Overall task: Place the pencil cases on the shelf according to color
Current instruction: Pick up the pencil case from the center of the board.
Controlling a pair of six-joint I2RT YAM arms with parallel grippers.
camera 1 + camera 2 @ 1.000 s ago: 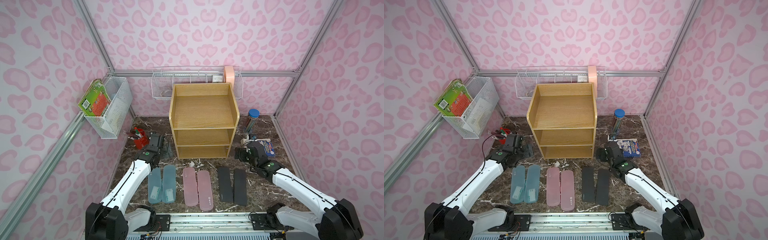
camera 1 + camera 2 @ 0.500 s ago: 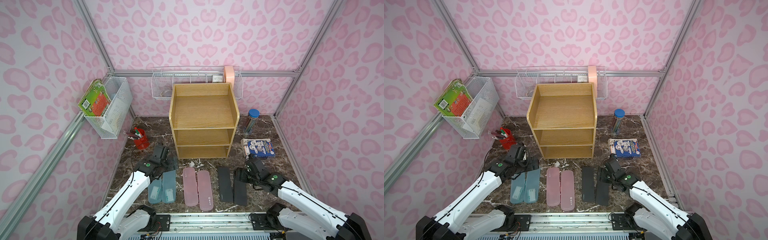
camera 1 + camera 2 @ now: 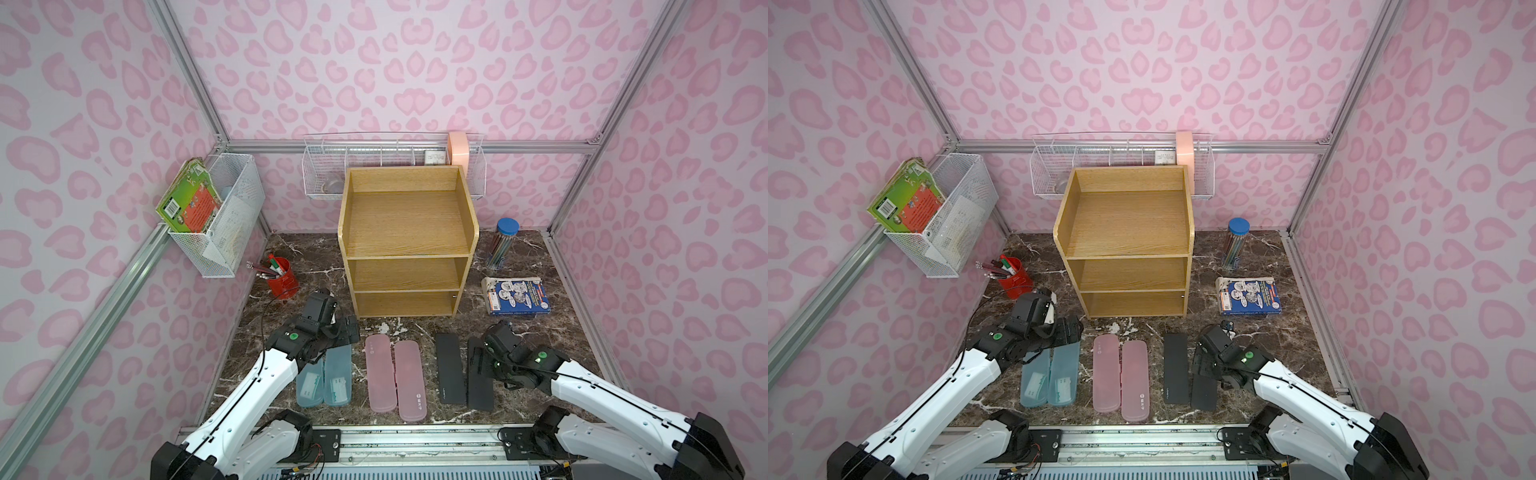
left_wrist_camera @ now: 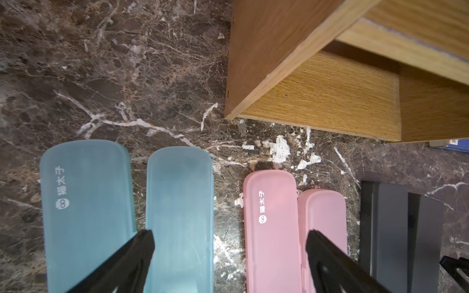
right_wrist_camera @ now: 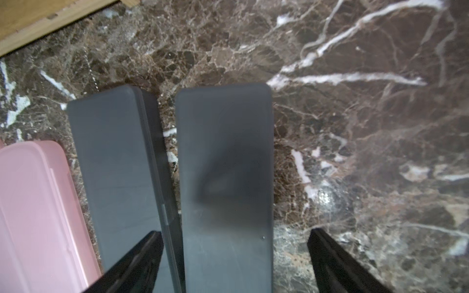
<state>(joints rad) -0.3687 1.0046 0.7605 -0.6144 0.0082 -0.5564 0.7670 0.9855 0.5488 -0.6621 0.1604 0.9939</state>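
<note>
Between the spread right jaws, the outermost black case (image 5: 225, 165), with left jaws apart over a teal case (image 4: 177, 215)

Pink leopard-print walls (image 3: 415, 62), aluminium frame rails (image 3: 540, 146), dark white-veined marble tabletop (image 3: 469, 328), white wire basket on side wall (image 3: 232, 216), longer wire basket on back wall (image 3: 324, 174).

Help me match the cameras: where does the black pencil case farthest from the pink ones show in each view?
In both top views: outer black case at the row's right end.
Left wrist: outer black case near the frame's edge.
Right wrist: outer black case straddled by the right pincer.
Shared landmark: the other black case, alongside it everywhere.
</note>
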